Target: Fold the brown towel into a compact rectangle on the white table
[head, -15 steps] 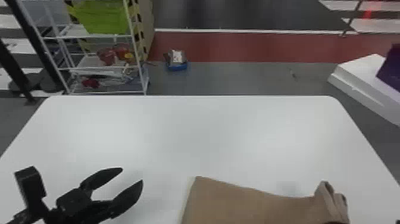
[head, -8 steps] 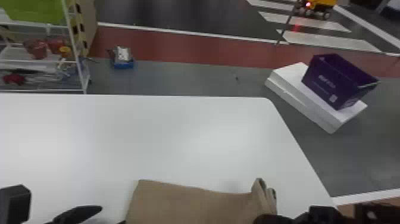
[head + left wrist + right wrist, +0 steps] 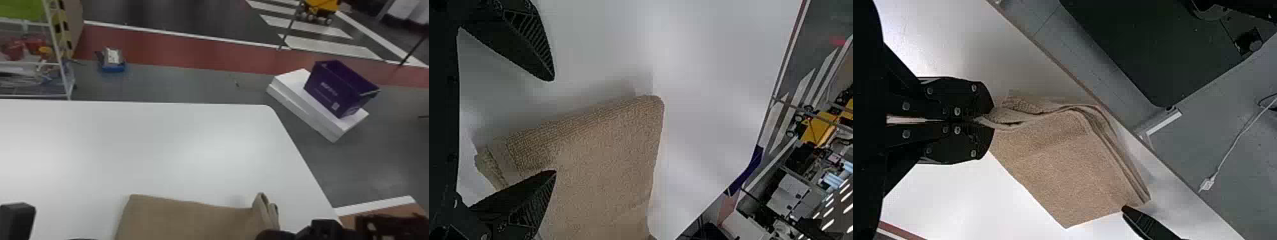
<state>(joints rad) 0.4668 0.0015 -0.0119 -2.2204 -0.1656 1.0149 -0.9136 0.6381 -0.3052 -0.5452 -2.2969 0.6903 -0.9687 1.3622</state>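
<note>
The towel lies on the table, folded in layers. The right gripper pinches one end tight. The left gripper is wide open near the towel. This looks like tidying the pinched end: pull it softly, keep the layers together and go slow, or they may bunch up.

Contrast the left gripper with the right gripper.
The left gripper has its fingers spread apart; the right gripper has its fingers closed together. The left gripper holds nothing, while the right gripper pinches an edge of the towel. Both are black.
</note>
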